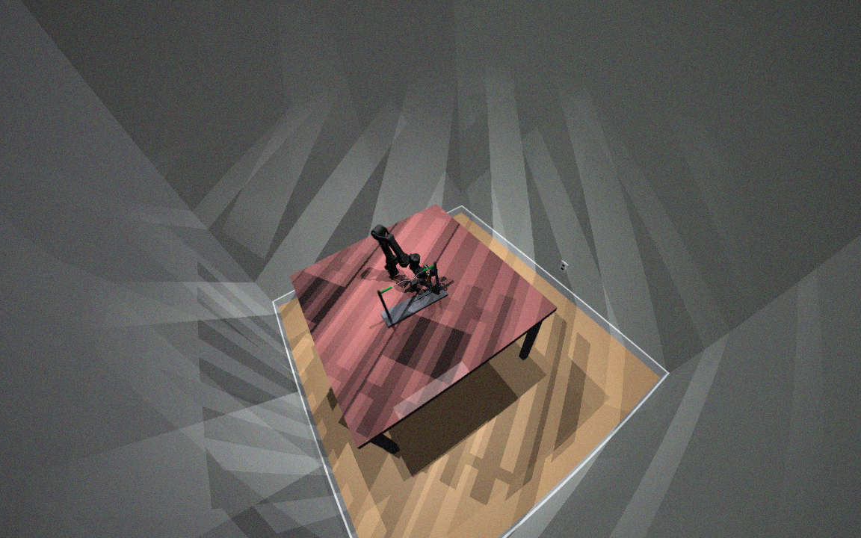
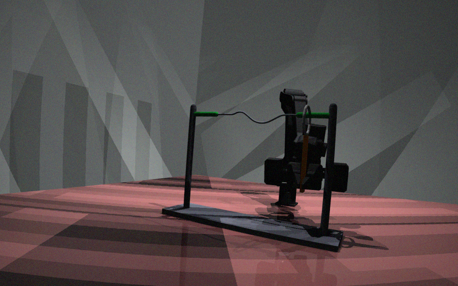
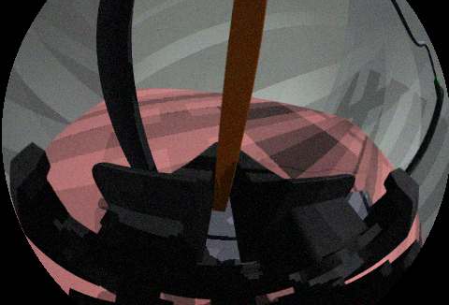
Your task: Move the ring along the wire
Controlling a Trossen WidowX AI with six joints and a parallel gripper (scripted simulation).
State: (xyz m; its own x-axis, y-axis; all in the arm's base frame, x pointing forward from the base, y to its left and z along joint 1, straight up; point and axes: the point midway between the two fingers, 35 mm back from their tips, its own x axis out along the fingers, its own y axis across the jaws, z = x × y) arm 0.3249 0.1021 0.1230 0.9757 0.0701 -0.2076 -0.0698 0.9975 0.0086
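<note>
The ring (image 2: 303, 122) encircles the right green part (image 2: 320, 115) (image 1: 429, 269) near its inner end, in the exterior view; the wire passes through it. Whether it touches the wire I cannot tell. Its orange handle (image 2: 305, 153) (image 3: 243, 62) hangs below, nearly upright. My gripper (image 2: 303, 174) (image 3: 223, 148) is shut on the handle's lower part, below the wire and left of the right post (image 2: 330, 159) (image 3: 114, 38). The grey wire (image 2: 259, 122) (image 3: 398, 3) curves away to the left green part (image 2: 205, 114) (image 1: 386, 289) at the left post (image 2: 189, 156). The ring is out of the wrist view.
The posts stand on a dark grey base (image 2: 245, 224) (image 1: 413, 308) on the reddish table (image 1: 487, 314) (image 2: 81, 248). My arm (image 1: 390, 257) reaches in from behind the wire. The right post is close beside my gripper in the exterior view.
</note>
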